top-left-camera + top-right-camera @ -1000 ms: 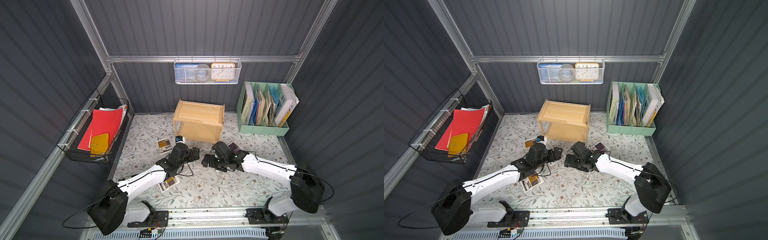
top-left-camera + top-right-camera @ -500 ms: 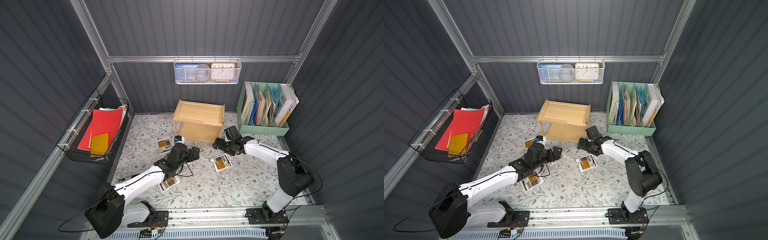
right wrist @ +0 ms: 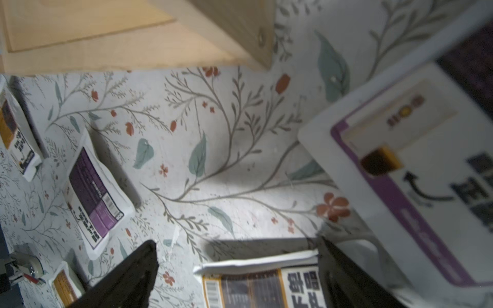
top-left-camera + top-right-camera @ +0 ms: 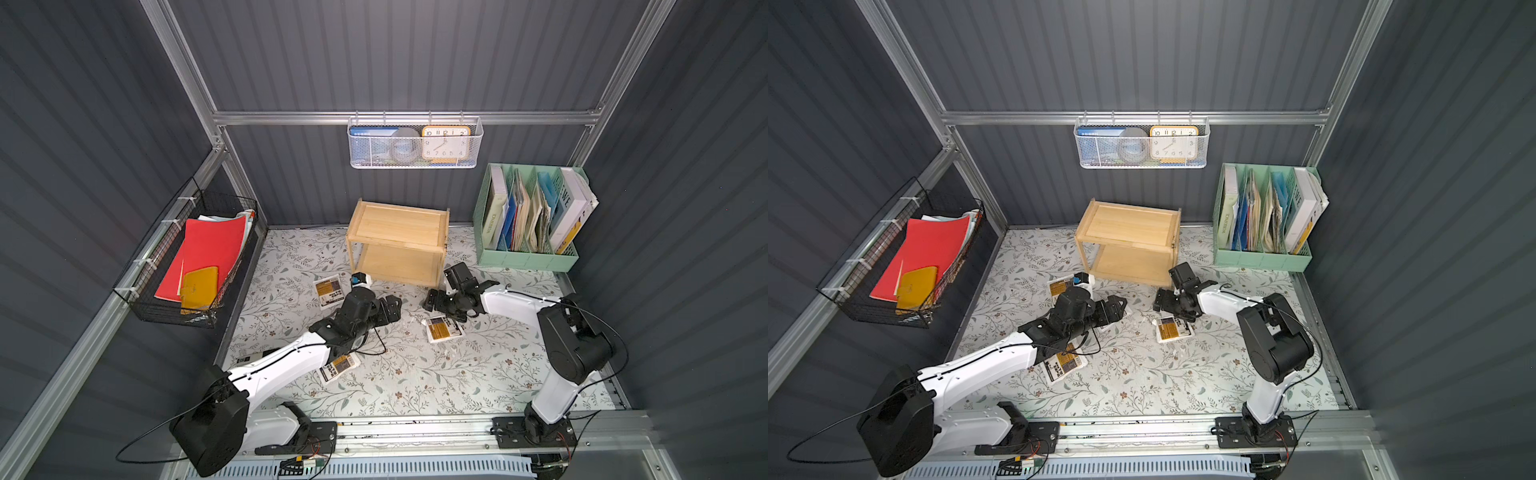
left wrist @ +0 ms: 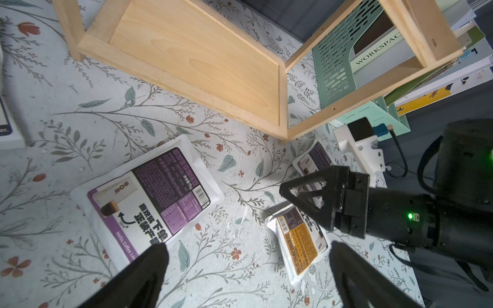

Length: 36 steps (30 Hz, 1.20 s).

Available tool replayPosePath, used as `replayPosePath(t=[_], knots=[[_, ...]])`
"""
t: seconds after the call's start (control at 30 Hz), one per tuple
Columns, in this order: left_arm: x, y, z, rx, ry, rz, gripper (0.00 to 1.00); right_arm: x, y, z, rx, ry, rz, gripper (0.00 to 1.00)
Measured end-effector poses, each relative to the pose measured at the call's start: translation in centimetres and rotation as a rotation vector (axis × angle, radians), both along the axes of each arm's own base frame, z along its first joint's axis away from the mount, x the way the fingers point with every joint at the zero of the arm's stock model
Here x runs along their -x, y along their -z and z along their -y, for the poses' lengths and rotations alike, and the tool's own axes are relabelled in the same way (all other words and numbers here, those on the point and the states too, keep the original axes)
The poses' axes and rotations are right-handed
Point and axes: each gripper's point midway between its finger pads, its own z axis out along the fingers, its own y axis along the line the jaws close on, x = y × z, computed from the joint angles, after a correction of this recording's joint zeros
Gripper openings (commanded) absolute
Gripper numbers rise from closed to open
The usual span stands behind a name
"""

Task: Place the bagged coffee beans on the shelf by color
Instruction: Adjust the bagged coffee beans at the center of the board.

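Your left hand (image 5: 248,246) and right hand (image 3: 237,242) both gape wide and empty, low over the desk (image 4: 415,386) and nose to nose. Drive both in at once and they may knock together, or the right may pinch a yellow pouch (image 4: 442,330) along with the purple pouch (image 5: 317,157) near it. All five pouches (image 4: 328,291) lie flat on the desk before the bare shelf (image 4: 395,226): white with black print, three yellow-labelled, two purple.

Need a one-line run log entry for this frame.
left gripper: open, empty | right gripper: open, near yellow pouch | shelf: both tiers bare | purple pouches: on table
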Motion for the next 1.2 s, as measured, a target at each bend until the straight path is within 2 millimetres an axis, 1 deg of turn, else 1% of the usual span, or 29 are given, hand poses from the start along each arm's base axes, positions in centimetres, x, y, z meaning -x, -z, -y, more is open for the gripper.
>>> replayPosePath(t=[0.1,0.23,0.33,0.5,0.6,0.73,0.8,0.9,0.97,1.1,1.2], knots=[[0.0,0.0,0.0,0.001,0.003,-0.001,1.00,2.1,0.0,0.1,-0.007,-0.004,-0.012,0.95],[0.2,0.0,0.3,0.007,0.015,-0.004,1.00,5.1,0.0,-0.4,-0.026,-0.006,-0.028,0.95],[0.3,0.0,0.5,0.017,0.018,-0.009,1.00,7.6,0.0,-1.4,-0.046,-0.019,-0.041,0.95],[0.5,-0.2,0.5,0.030,0.019,-0.013,1.00,11.1,-0.5,-3.7,-0.112,-0.034,-0.057,0.95],[1.0,-0.2,0.4,0.040,0.027,-0.018,1.00,11.9,-1.3,-4.2,-0.151,-0.016,-0.055,0.96],[2.2,-0.1,0.0,0.045,0.039,-0.040,1.00,11.4,-3.1,-3.5,-0.175,0.030,-0.006,0.96],[3.2,0.1,-0.4,0.048,0.045,-0.056,1.00,11.3,-3.9,-3.1,-0.180,0.041,0.013,0.96],[4.5,-0.1,-1.1,0.057,0.048,-0.065,1.00,12.0,-4.2,-2.4,-0.179,0.045,0.008,0.96],[5.0,-0.3,-1.5,0.067,0.041,-0.067,1.00,13.0,-3.8,-1.8,-0.179,0.050,-0.007,0.96],[5.3,-0.5,-1.8,0.081,0.030,-0.074,1.00,16.1,-1.9,-0.2,-0.158,0.055,-0.066,0.95],[5.4,-0.3,-1.8,0.083,0.020,-0.086,1.00,18.4,-0.5,-0.1,-0.137,0.035,-0.116,0.95]])
